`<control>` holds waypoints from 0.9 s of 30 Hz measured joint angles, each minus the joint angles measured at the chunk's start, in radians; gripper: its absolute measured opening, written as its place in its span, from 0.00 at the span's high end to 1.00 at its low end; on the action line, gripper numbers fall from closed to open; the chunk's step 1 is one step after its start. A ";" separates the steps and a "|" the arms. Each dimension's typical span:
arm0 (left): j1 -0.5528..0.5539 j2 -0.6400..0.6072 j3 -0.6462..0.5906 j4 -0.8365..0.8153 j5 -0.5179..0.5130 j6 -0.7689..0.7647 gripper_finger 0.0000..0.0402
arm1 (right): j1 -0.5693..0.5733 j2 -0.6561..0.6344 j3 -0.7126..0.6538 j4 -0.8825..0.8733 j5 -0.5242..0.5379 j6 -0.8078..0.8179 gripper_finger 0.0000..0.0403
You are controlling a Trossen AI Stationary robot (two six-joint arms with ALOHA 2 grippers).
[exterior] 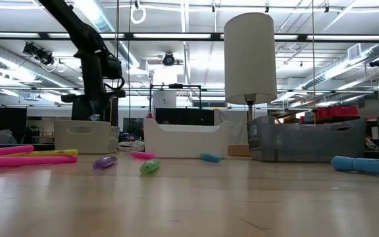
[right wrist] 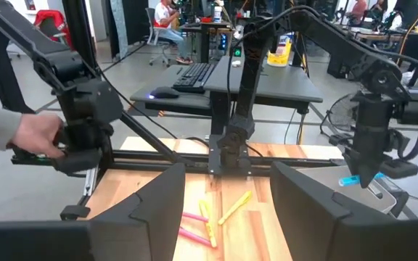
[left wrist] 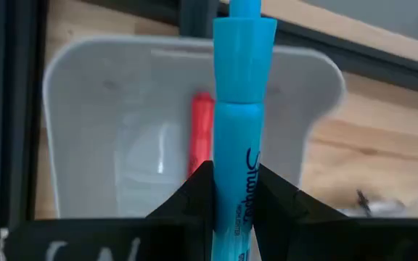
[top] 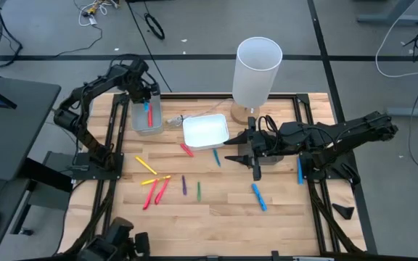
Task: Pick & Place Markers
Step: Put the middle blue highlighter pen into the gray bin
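The left gripper point(left wrist: 232, 190) hangs over the grey tray point(top: 145, 120) at the far left of the table, its fingers clamped on a blue Sharpie marker point(left wrist: 238, 123) that points down into the tray; a red marker point(left wrist: 201, 134) already lies inside. The tray sits tight against the black frame rail at the table's left edge. The right gripper point(top: 247, 149) is held high near mid-table, jaws spread wide with nothing between them, just near of the white tray point(top: 205, 131) and beside the dark tray point(exterior: 304, 139). The rest of the markers point(top: 154, 183) lie scattered across the near half of the wooden table point(top: 216, 225): yellow, pink and red at the left, purple and green in the middle, a blue one point(top: 258, 196) to the right. A white cylinder point(top: 256, 69) stands at the far edge, and bare wood runs along the near edge
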 joint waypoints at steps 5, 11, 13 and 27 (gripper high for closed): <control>-0.001 0.059 0.000 0.004 -0.017 0.017 0.84 | 0.000 0.000 0.000 -0.010 0.000 -0.003 0.49; -0.042 0.115 0.001 0.012 -0.016 0.012 0.84 | 0.000 0.000 0.000 -0.025 0.000 -0.003 0.49; -0.060 0.128 0.000 0.015 -0.015 -0.007 0.84 | 0.000 0.000 0.000 -0.025 0.000 -0.003 0.49; -0.147 0.130 0.000 0.010 -0.035 -0.066 0.84 | 0.000 0.000 0.000 -0.024 0.000 -0.008 0.49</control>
